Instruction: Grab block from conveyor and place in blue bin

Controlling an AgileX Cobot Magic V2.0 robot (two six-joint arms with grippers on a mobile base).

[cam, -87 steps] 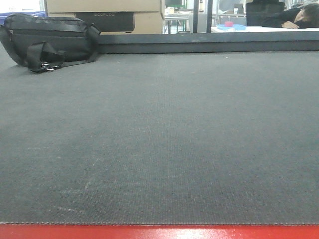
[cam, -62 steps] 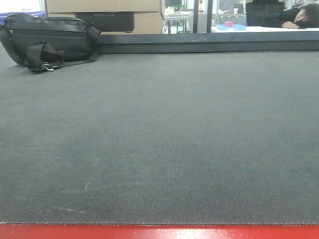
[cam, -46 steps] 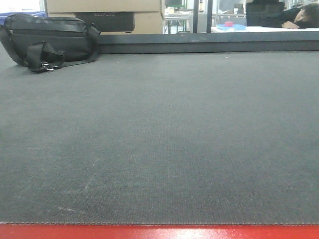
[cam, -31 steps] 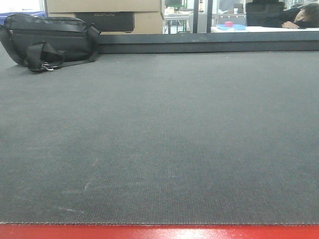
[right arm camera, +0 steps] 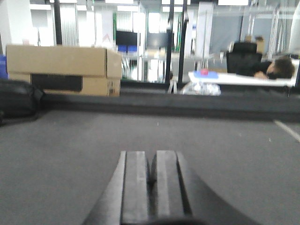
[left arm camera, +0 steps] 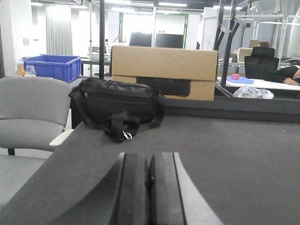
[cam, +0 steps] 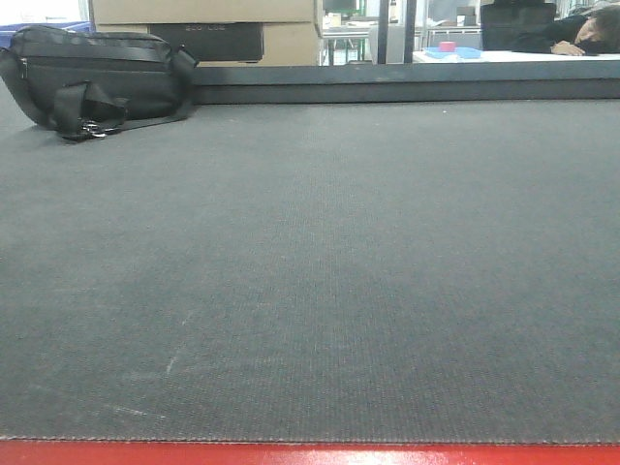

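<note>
No block in view; both pairs closed.
The conveyor (cam: 310, 291) ahead of the left fingers (left arm camera: 133, 187) and right fingers (right arm camera: 136, 187) carries no block; both pairs sit pressed together, empty. The blue bin (left arm camera: 51, 68) stands far ahead-left of the left fingers. Judgement: block likely rigid and light; pinch opposite flat sides.

A black fabric shoulder bag (cam: 97, 77) is lying at ten o'clock on the wide dark grey woven conveyor belt (cam: 320, 291). A long brown cardboard box (left arm camera: 164, 70) is sitting just behind it, and a blue plastic bin (left arm camera: 51, 68) is standing farther back, beyond a grey padded chair (left arm camera: 33, 110) at nine o'clock.
</note>
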